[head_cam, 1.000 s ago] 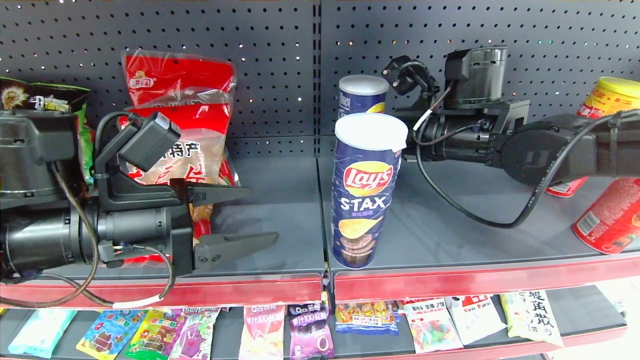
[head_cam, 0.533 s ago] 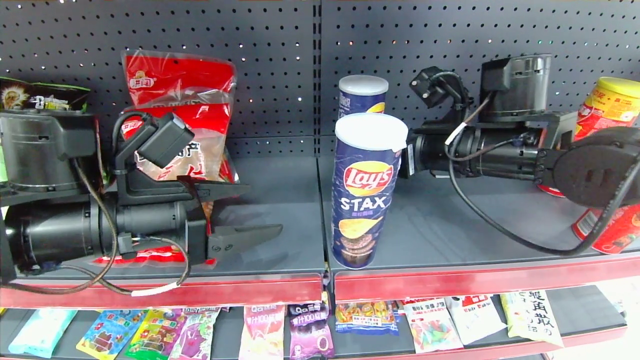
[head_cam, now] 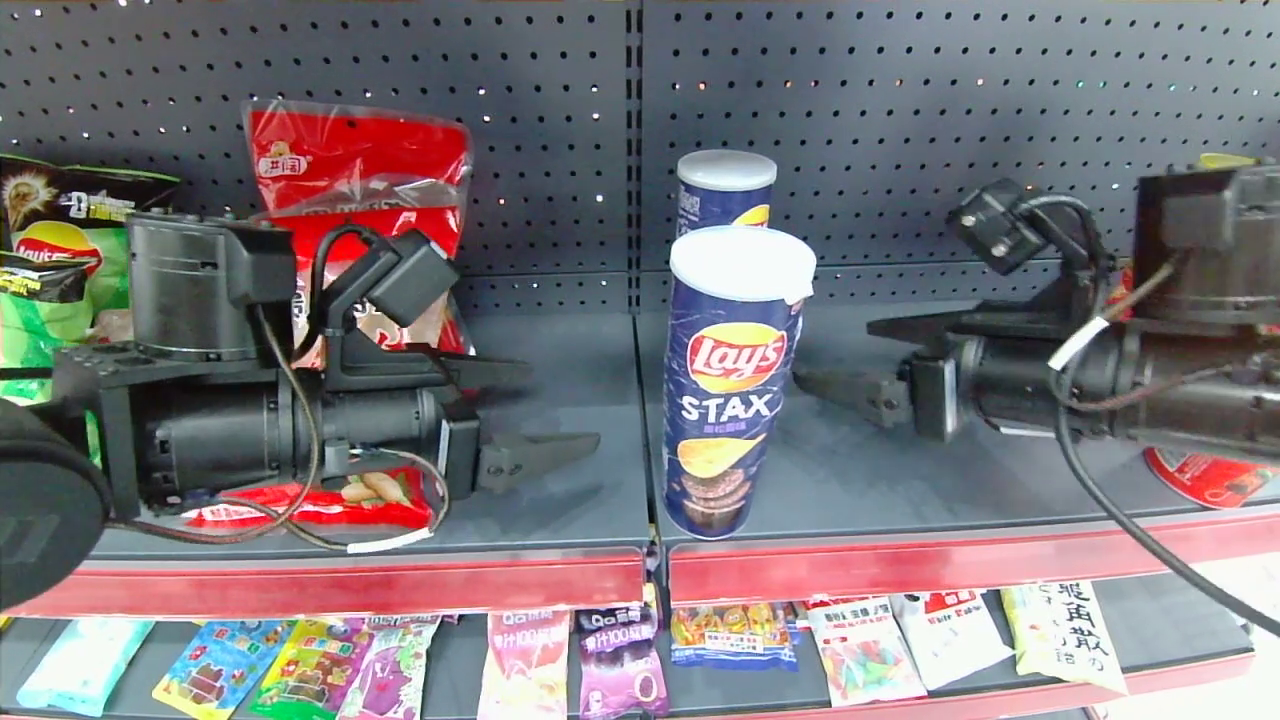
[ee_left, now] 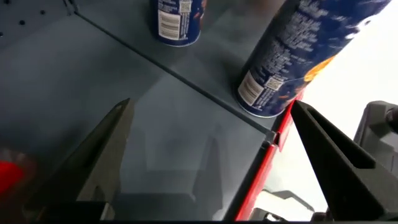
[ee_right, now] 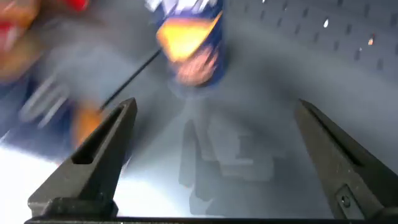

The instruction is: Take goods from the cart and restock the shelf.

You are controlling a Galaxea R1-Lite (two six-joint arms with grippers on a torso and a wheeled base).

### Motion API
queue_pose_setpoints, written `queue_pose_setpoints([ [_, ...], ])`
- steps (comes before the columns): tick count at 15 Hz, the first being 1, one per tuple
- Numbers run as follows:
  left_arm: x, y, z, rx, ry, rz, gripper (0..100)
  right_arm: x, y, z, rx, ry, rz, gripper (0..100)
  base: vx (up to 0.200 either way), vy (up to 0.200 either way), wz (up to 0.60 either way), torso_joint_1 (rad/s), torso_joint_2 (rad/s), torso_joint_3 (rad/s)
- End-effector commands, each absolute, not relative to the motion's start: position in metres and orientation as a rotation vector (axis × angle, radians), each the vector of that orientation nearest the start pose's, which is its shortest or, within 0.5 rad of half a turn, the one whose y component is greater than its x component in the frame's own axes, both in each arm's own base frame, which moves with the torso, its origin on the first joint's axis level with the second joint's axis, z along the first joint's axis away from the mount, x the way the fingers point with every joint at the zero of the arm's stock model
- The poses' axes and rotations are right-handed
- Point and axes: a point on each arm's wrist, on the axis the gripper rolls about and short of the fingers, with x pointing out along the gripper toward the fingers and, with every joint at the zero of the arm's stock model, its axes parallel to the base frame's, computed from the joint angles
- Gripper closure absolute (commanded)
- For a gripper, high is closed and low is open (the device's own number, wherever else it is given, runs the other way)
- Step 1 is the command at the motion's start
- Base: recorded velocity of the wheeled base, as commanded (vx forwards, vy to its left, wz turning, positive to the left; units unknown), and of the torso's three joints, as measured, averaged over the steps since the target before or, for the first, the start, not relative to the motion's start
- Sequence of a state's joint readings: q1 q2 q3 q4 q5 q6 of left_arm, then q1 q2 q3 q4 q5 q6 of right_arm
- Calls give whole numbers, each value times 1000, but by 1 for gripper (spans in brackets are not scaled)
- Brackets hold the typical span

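A tall blue chip can stands upright at the front of the grey shelf, with a second blue can behind it. My left gripper hovers open and empty over the shelf to the left of the front can. My right gripper is open and empty just right of the same can, not touching it. In the left wrist view my open gripper faces the front can and the rear can. The right wrist view has my open gripper before a blurred blue can.
A red snack bag leans on the pegboard behind my left arm. A green chip bag is at the far left, a red can at the far right. Candy packets lie on the lower shelf below the red front lip.
My right gripper has drawn back to the right, clear of the front blue can. My left arm has shifted right, bringing its open gripper closer to the can. The cans have not moved.
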State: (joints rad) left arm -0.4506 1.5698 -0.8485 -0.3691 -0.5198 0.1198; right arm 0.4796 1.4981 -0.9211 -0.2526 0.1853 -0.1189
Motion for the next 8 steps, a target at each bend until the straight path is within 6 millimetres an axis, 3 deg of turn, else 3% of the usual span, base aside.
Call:
queue_pose_setpoints([
  [1,253,-138,195,116,342,-991,0,164,102,235,-162,230,734,0,0,0,0,0,0,0],
  [5,259,-148,186,143,365,-971,0,117,75,231,-152,158,729,0,0,0,0,0,0,0],
  [8,258,-159,180,154,385,-991,0,107,61,232,-145,122,629,0,0,0,0,0,0,0],
])
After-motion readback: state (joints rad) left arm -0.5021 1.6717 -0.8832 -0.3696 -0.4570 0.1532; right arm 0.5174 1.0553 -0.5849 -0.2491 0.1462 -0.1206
